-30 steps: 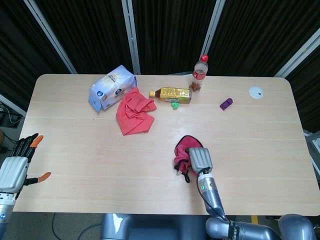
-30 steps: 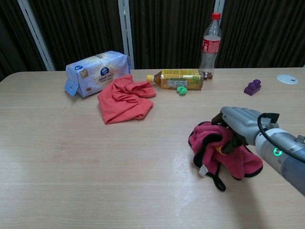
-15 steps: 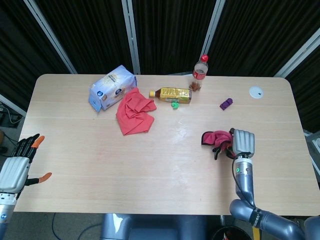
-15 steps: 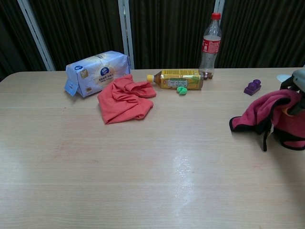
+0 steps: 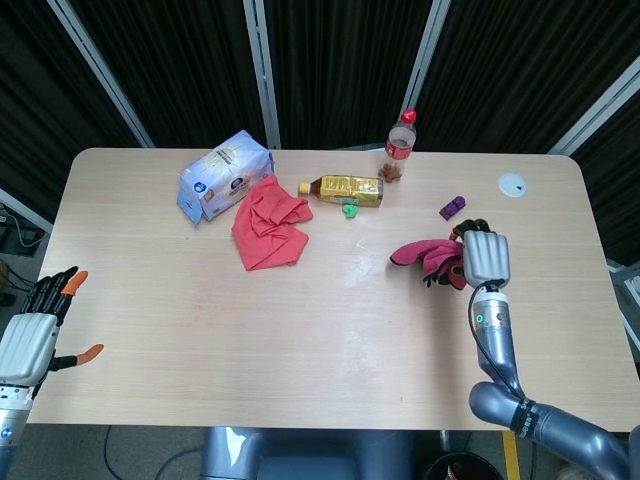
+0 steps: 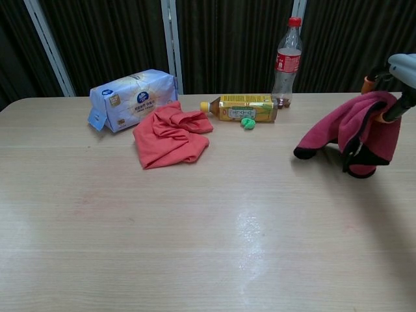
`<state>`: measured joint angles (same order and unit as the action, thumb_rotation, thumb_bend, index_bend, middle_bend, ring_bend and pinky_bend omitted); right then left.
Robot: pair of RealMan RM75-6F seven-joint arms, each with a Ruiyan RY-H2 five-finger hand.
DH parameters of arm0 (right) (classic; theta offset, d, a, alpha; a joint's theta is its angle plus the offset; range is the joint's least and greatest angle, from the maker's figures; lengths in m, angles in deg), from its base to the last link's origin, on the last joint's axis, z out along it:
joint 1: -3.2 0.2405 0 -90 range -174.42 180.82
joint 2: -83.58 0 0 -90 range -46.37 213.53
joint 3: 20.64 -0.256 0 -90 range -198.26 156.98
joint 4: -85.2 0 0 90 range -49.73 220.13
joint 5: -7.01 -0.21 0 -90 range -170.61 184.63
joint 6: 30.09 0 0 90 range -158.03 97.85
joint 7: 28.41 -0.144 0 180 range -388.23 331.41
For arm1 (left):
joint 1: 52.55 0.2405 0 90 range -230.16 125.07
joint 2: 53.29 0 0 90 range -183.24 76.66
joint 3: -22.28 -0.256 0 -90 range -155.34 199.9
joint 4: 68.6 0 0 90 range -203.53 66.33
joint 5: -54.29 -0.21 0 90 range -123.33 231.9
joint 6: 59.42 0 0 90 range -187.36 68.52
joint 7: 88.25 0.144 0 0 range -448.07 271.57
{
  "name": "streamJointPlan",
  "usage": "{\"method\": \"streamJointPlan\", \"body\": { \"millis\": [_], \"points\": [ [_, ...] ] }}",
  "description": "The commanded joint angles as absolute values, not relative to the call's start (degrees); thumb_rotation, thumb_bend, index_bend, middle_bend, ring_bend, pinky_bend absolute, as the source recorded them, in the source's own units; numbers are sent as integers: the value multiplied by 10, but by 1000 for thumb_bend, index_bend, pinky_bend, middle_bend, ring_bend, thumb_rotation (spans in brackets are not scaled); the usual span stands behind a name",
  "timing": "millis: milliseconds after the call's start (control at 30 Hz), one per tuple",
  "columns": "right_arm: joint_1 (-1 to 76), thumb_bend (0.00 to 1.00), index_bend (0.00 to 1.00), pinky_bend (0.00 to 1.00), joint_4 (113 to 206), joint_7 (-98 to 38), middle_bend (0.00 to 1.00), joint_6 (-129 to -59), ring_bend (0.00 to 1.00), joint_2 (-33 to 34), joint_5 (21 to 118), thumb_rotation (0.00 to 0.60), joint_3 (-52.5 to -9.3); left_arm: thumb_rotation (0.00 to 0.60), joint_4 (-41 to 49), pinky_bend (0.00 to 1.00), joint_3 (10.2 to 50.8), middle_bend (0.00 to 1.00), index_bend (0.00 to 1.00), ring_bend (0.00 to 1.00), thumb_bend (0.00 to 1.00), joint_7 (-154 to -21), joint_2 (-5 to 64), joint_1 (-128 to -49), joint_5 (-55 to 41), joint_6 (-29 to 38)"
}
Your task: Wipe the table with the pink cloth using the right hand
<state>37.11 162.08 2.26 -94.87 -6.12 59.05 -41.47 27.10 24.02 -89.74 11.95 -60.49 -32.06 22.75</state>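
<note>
The pink cloth (image 5: pixel 428 258) hangs bunched from the right hand (image 5: pixel 484 258), whose fingers are curled around it and grip it; in the chest view the cloth (image 6: pixel 354 130) droops with a dark-edged corner touching the table (image 5: pixel 300 340) and the rest draped from the hand (image 6: pixel 400 71) at the right edge of the picture. Taking the cloth as the landmark, the small purple block (image 5: pixel 452 207) sits just behind it, toward the far edge of the table. A white round disc (image 5: pixel 512 184) lies farther back and to the right of the cloth, near the table's far right corner. Behind the cloth and to its left stands an upright bottle with a red cap (image 5: pixel 400 147), and beside that a yellow bottle (image 5: pixel 343 189) lies on its side with a small green thing (image 5: pixel 350 210) just in front of it. Well to the left of the pink cloth, a red cloth (image 5: pixel 269 223) lies crumpled on the table, touching a blue-and-white packet (image 5: pixel 224 175) behind it. The left hand (image 5: pixel 32 335) hovers far from the cloth, off the near left corner of the table, its fingers spread and holding nothing.
</note>
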Motion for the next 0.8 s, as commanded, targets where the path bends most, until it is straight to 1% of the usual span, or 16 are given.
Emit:
{"method": "streamJointPlan", "body": {
  "millis": [33,133,200,267,433,500,667,767,800],
  "points": [
    [377,102,88,213,1617,56,1,-952,0,-44,586,600,-399,600,271,0,240,0,37,0,0,-897,119,-605,-320,226],
    [374,45,53,192,1618,83,0,-950,0,-32,574,600,-387,600,272,0,239,0,35,0,0,-894,119,-606,-320,225],
    [371,7,17,159,1635,92,0,-940,0,-13,557,600,-383,600,271,0,239,0,35,0,0,-893,119,-605,-321,225],
    [366,0,1,140,1651,94,0,-937,0,4,551,600,-379,600,271,0,239,0,35,0,0,-891,120,-605,-320,225],
    [351,0,0,140,1690,81,0,-939,0,42,550,600,-371,600,271,0,239,0,34,0,0,-889,120,-605,-320,226],
    [330,0,0,139,1726,58,0,-948,0,71,554,600,-364,600,270,0,239,0,34,0,0,-888,121,-605,-320,227],
    [274,0,0,140,1790,-20,0,-982,0,124,617,600,-332,600,269,0,240,0,34,0,0,-884,122,-604,-320,228],
    [234,0,0,140,1810,-76,0,-1020,0,146,689,600,-301,600,269,0,240,0,34,0,0,-881,122,-604,-319,229],
    [217,0,0,140,1812,-100,0,-1041,0,153,726,600,-287,600,269,0,239,0,34,0,0,-880,122,-604,-319,228]
  ]
}}
